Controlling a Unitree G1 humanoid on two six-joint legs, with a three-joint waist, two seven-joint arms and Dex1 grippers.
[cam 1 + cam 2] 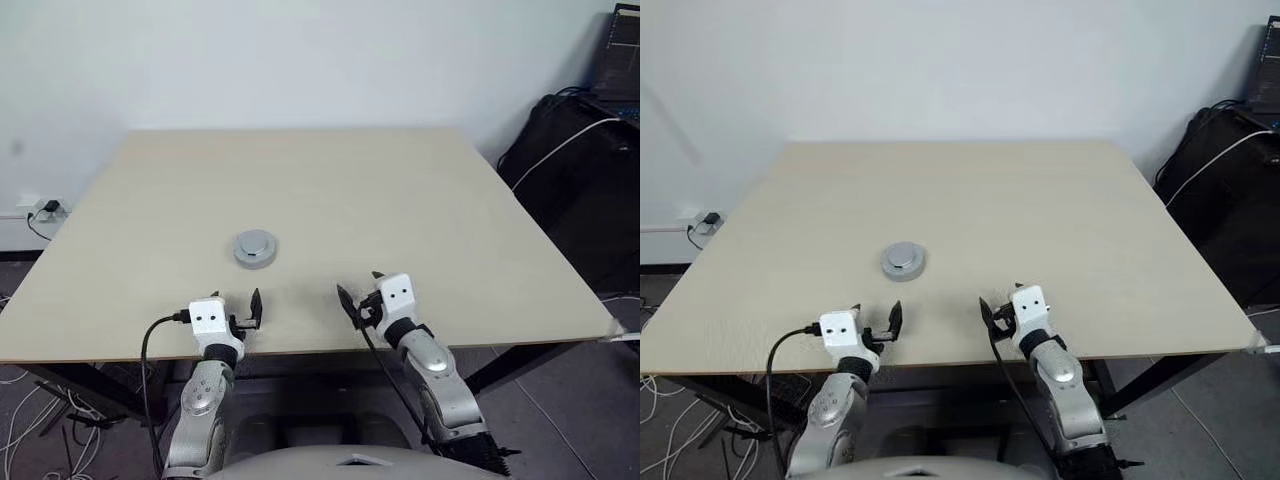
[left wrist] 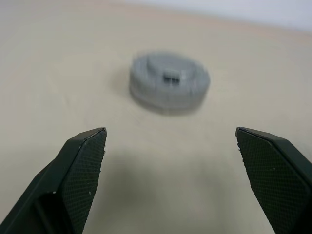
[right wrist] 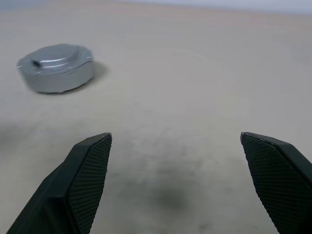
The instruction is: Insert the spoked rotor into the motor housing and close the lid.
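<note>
A plain lab or office workroom: a bare light-wood table (image 1: pixel 330 190) stands against a white wall (image 1: pixel 300 60); a wall socket with plug (image 1: pixel 42 209) sits at nine o'clock, loose cables (image 1: pixel 25 420) trail on the floor, and black equipment (image 1: pixel 590 190) stands at two o'clock.

Silver-grey jointed forearms end in white wrist blocks, each with 2 dark dots; 2 black textured fingers (image 2: pixel 80 170) per gripper; black cable (image 1: pixel 150 345) lower left.

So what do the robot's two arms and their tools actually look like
Both arms are silver-grey metal with rounded segments. Each ends in a white block with two dark dots, carrying the left tool and right tool, both with two black, pointed, textured fingers. Black cables trail alongside.
</note>
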